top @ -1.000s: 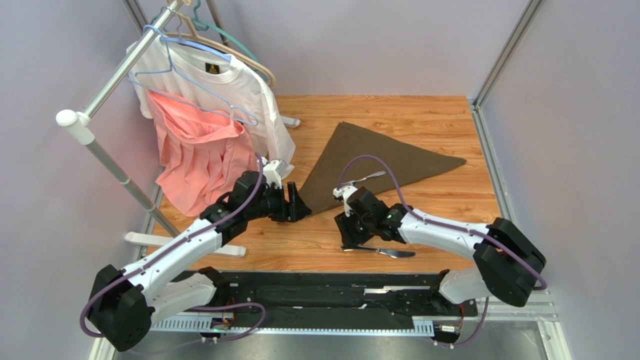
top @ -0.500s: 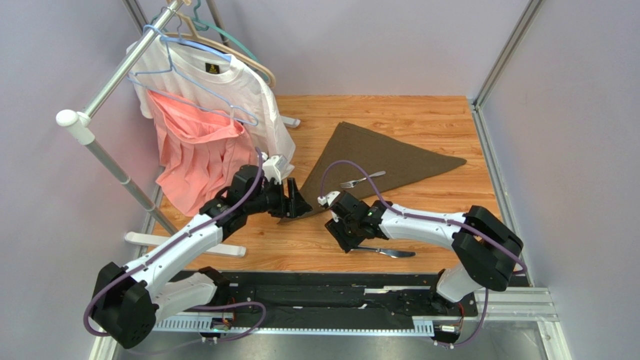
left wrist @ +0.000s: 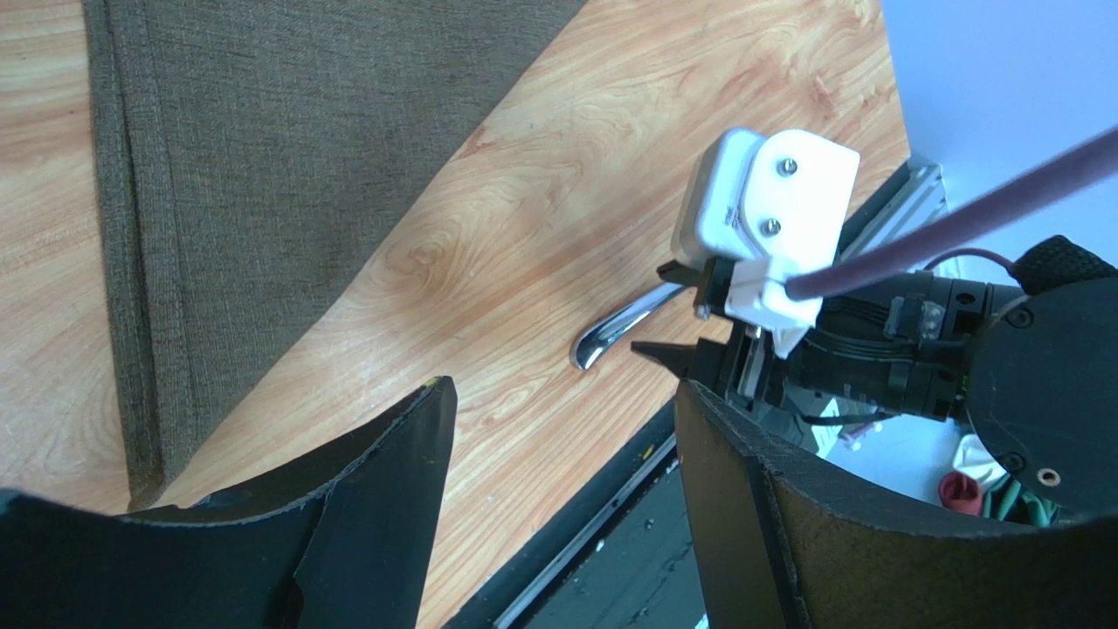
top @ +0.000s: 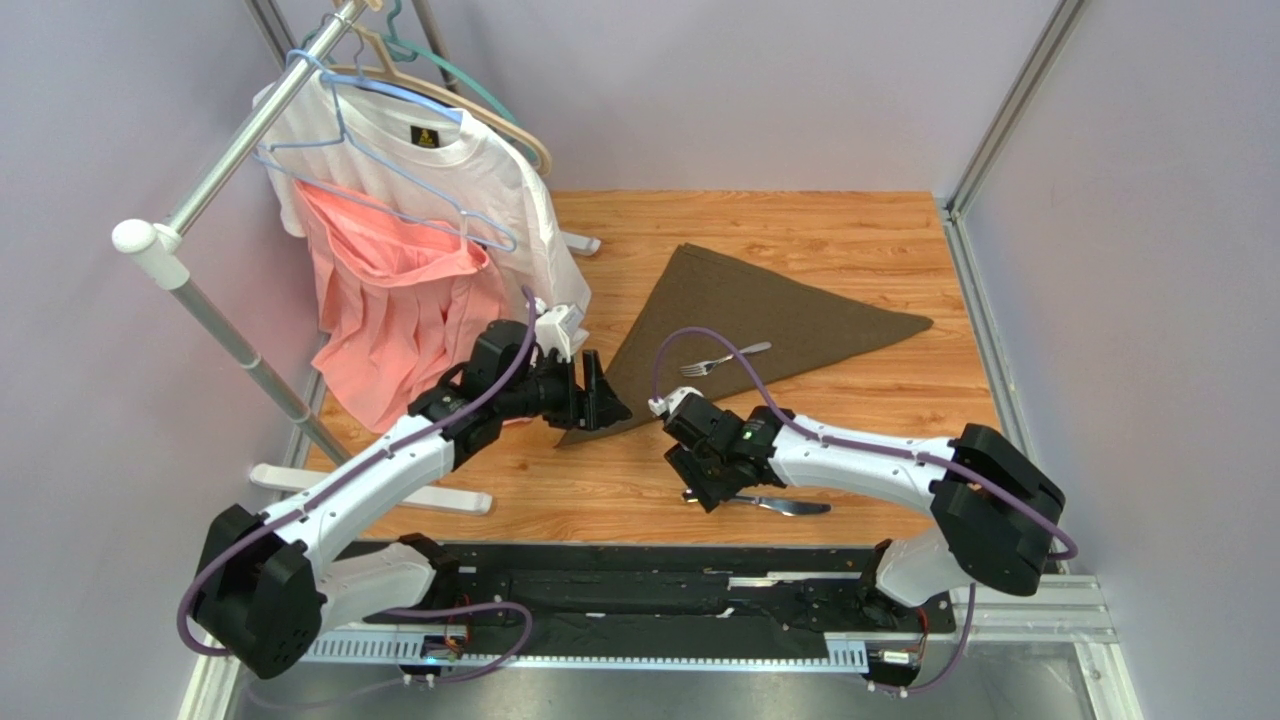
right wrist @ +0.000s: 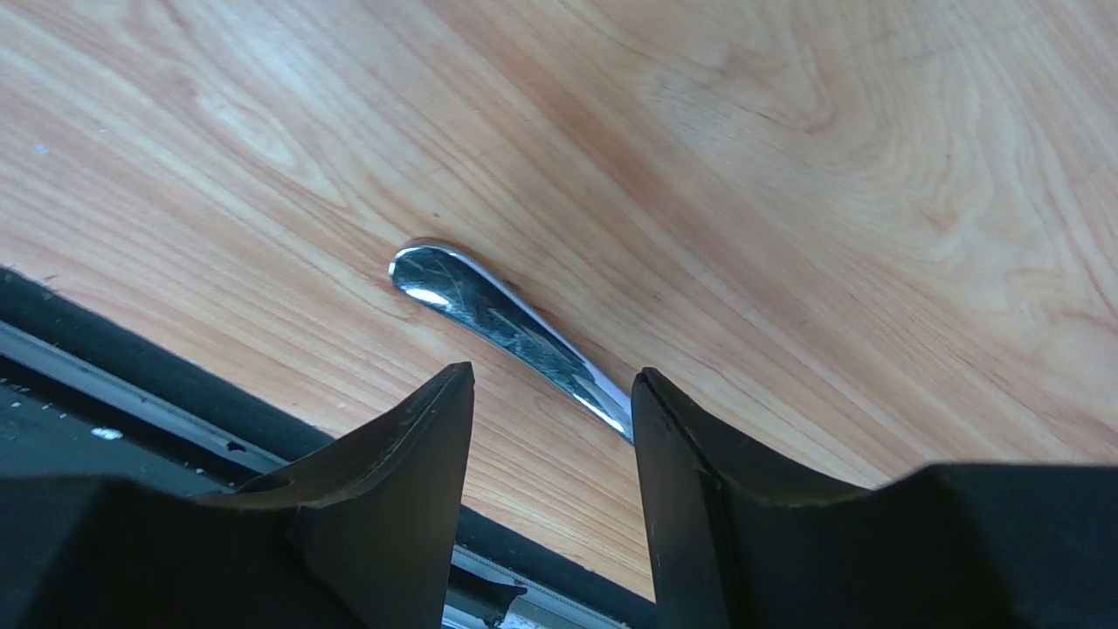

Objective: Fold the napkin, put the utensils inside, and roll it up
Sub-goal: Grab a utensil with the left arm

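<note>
wood-grain table bears folded napkin, lavender walls around it.

Wooden table — olive-brown napkin and silver knife directly on it

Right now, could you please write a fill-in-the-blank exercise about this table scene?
1. The napkin is folded into a ____.
2. The ____ lies on the napkin.
3. The open right gripper straddles the ____ handle.
4. The left gripper is ____, holding nothing.
Missing words: triangle; fork; knife; open.
</note>
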You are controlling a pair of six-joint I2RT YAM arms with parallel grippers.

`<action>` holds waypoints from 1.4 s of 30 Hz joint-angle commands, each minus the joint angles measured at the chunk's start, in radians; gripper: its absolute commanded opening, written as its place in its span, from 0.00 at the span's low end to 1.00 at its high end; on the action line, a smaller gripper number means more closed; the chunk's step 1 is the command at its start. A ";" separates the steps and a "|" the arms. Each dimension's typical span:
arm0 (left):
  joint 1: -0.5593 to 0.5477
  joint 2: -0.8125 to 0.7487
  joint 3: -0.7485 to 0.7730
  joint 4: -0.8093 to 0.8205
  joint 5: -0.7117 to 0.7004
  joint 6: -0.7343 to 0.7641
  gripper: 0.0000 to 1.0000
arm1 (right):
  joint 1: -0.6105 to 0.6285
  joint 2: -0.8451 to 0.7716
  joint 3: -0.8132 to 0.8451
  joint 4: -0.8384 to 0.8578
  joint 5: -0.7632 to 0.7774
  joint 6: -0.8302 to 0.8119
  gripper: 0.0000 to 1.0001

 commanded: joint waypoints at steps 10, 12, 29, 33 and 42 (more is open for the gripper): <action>0.100 -0.050 0.167 -0.166 0.058 0.120 0.71 | 0.004 0.086 0.040 0.054 0.031 0.026 0.51; 0.109 -0.054 0.170 -0.178 0.059 0.137 0.71 | 0.004 0.090 0.027 0.062 -0.014 0.033 0.51; 0.195 -0.030 0.173 -0.189 0.111 0.163 0.72 | 0.013 0.155 -0.004 0.138 -0.065 0.074 0.49; 0.204 -0.025 0.172 -0.168 0.121 0.155 0.72 | 0.013 0.195 0.023 0.200 -0.068 0.077 0.48; 0.224 -0.037 0.183 -0.180 0.120 0.168 0.72 | 0.013 0.304 0.113 0.237 -0.032 0.062 0.45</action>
